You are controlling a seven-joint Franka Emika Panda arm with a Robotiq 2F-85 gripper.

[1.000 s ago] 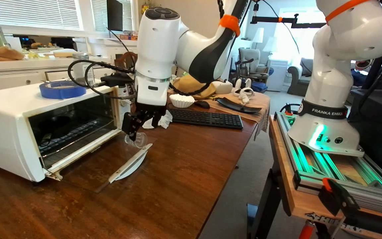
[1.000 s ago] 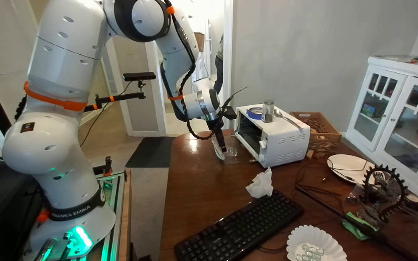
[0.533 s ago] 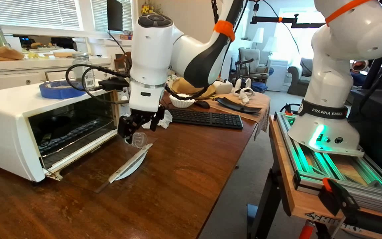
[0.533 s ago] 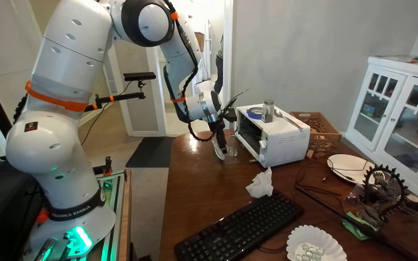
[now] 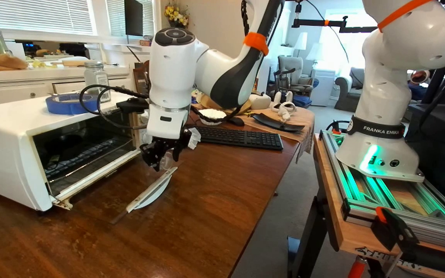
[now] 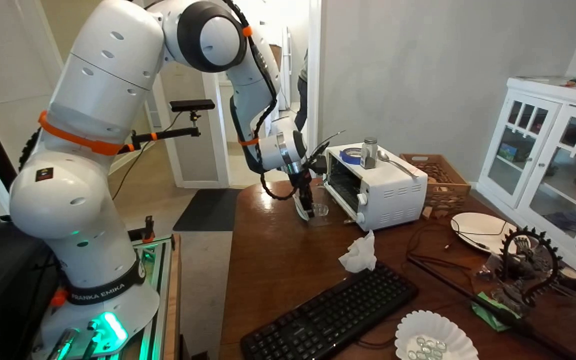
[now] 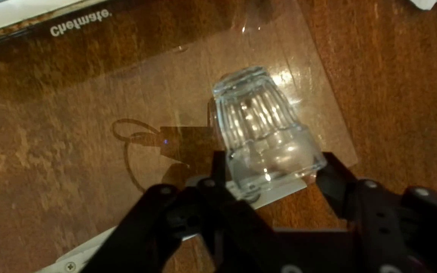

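Note:
A small clear ribbed glass [image 7: 266, 140] appears to lie on its side on the lowered transparent door [image 7: 146, 76] of a white toaster oven [image 5: 14, 154]. The glass also shows in both exterior views [image 5: 167, 161] [image 6: 321, 210]. My black gripper [image 7: 273, 161] is open, with one finger on each side of the glass's wide end. I cannot tell whether the fingers touch it. The gripper is low over the door in both exterior views [image 5: 166, 163] [image 6: 310, 215]. The door's white handle [image 5: 156, 193] lies just under and beside the gripper.
A blue tape roll [image 5: 68, 104], a glass jar [image 6: 369, 152] and a spoon [image 6: 397, 165] are on the oven. A keyboard [image 6: 330, 315], crumpled tissue [image 6: 359, 254], fluted white bowl [image 6: 433, 332] and white plate [image 6: 483, 230] are on the table. A wicker basket [image 6: 435, 180] stands behind the oven.
The arm has come down and shifted a little toward the oven. The fingers now sit lower, on both sides of the glass. The glass has not visibly moved.

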